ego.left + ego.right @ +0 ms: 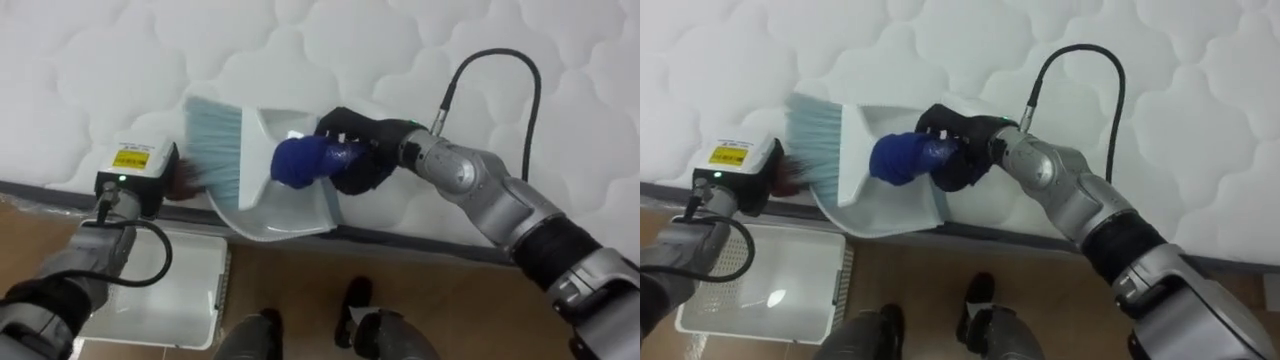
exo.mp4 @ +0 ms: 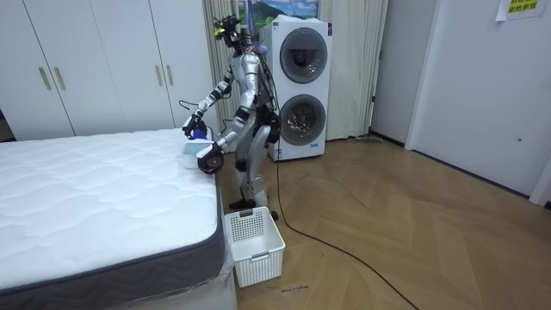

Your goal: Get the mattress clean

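Fingers of right hand (image 1: 358, 150) curled tight round blue handle of brush (image 1: 296, 162); pale bristles over white dustpan (image 1: 285, 215), at mattress (image 1: 400, 50) edge. Beside dustpan, left hand (image 1: 146, 176): fingers hidden, cannot tell. White basket (image 1: 185, 290) on floor below.

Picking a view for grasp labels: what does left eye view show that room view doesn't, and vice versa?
Left eye view: the teal brush bristles against the white dustpan, and the right hand curled round the blue handle. Room view: the robot standing at the bed's edge, stacked washing machines behind it, wardrobes. Both: quilted mattress, white basket on the floor.
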You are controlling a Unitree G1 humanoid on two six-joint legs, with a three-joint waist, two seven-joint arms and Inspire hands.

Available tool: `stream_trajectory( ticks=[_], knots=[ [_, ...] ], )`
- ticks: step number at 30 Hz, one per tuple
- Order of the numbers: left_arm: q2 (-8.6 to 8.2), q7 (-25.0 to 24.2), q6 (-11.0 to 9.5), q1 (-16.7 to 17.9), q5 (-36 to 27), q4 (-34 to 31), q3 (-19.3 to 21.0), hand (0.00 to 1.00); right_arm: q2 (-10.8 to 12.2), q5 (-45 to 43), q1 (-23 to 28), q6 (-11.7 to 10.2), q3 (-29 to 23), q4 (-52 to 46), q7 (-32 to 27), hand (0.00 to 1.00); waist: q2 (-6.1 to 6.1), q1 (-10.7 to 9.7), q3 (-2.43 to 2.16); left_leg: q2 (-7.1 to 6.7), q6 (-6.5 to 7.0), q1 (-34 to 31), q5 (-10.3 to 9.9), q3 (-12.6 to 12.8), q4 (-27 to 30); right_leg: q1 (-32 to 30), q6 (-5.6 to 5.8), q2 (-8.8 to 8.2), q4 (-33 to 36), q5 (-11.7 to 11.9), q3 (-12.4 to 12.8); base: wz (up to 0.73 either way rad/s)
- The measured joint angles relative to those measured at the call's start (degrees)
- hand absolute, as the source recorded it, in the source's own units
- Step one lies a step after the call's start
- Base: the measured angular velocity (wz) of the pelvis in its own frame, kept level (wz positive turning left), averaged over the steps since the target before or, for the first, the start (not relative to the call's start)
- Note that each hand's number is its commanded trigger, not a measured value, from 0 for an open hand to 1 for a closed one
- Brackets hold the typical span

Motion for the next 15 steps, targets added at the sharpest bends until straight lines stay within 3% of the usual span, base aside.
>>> stream_trajectory(
  ticks=[4,15],
  knots=[
    [-0.62,0.3,-0.4,0.4,-0.1,1.0,0.0,1.0,0.0,0.0,0.2,-1.3,0.4,0.0,0.3,1.0,-0.02,-0.4,-0.01,-0.62,0.19,0.0,0.2,0.0,0.1,0.0,0.18,-0.21,0.0,0.1,0.0,0.02],
    [-0.83,1.9,-1.8,0.4,-0.6,2.7,0.0,1.0,-0.9,0.0,1.1,-2.5,0.4,1.0,0.1,1.0,-0.05,-0.8,-0.02,-0.68,0.23,0.0,0.2,-0.1,0.1,0.1,0.21,-0.22,-0.1,0.2,0.0,0.0]
  ],
)
